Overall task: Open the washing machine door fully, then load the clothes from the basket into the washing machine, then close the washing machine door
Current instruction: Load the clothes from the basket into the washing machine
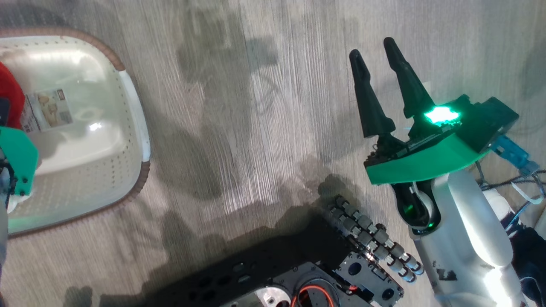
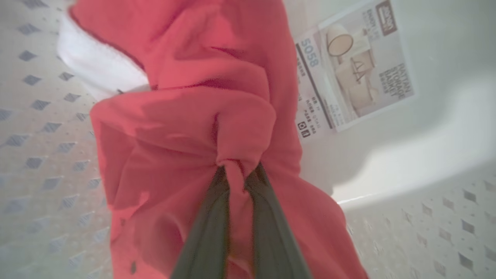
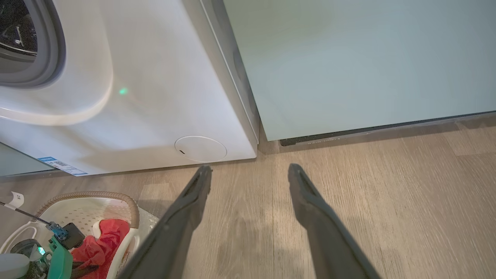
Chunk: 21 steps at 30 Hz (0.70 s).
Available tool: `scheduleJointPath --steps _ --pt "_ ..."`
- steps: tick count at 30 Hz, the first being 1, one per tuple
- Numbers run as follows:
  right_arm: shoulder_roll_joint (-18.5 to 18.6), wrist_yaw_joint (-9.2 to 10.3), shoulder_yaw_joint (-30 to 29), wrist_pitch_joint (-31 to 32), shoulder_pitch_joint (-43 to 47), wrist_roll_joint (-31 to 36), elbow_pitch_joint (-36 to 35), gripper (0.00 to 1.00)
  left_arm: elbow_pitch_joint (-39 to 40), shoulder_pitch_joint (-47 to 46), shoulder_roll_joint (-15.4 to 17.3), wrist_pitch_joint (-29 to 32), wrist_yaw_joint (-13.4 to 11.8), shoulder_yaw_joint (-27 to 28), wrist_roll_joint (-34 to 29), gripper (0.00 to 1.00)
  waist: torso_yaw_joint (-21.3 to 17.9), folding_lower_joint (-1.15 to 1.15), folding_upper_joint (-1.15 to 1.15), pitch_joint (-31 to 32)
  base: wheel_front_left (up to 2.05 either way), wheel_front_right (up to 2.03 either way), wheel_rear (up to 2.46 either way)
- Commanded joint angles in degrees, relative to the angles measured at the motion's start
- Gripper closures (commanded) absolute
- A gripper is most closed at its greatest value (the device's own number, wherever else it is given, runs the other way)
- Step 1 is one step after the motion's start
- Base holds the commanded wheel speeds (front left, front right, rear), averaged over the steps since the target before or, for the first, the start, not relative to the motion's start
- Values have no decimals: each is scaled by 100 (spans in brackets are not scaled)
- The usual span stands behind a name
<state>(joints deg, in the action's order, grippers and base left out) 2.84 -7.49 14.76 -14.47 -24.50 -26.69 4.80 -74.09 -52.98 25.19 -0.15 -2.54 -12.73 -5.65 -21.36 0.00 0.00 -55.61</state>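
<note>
Red jersey cloth, the clothes point(image 2: 186, 128), sits bunched in the basket point(image 2: 426, 162) and is pinched by the left gripper point(image 2: 238, 174). Its two fingers are nearly together on a fold of the red (grip looks real, the cloth puckers at the tips). White fabric point(image 2: 97, 73) is at 10 o'clock in the left wrist view, and the sticker label point(image 2: 352, 69) at 1 o'clock on the basket bottom. The right gripper point(image 3: 250, 170) is spread wide, holds nothing, and hangs over the wood floor point(image 3: 387, 193). In the head view it is at 3 o'clock and the basket at 9.

Progress, my read: the door step looks done. The porthole point(image 3: 23, 42) of the washing machine point(image 3: 155, 97), at 10 o'clock in the right wrist view, shows grey gasket and drum with no glass over it. Loading is just starting: the clothes are gripped but down in the basket. Left to do: carry to the drum, release, shut the door.

Hard to make out:
- The washing machine door itself, so "fully" open can't be confirmed.
- The porthole is cut off by the frame edge.
- The jersey lettering can't be read.
- Whether the pinch also takes the white piece, can't tell.
</note>
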Motion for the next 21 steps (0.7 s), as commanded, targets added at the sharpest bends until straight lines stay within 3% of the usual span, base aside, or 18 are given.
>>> scheduleJointPath --steps 1,8,15,21 --pt "4 0 98 -53 172 25 -104 0 14 231 245 -91 -21 138 47 100 -26 0 0 68 0 0 0" --pt "4 0 45 -53 74 182 132 0 14 399 -24 -453 28 204 283 100 147 0 0 725 0 0 0" --pt "4 0 -60 -53 239 414 367 0 31 697 -420 -1278 49 167 447 100 447 0 0 1647 0 0 0" --pt "4 0 -73 -53 373 515 503 0 293 1033 -687 -1473 -22 180 594 100 614 0 0 2291 0 0 0"
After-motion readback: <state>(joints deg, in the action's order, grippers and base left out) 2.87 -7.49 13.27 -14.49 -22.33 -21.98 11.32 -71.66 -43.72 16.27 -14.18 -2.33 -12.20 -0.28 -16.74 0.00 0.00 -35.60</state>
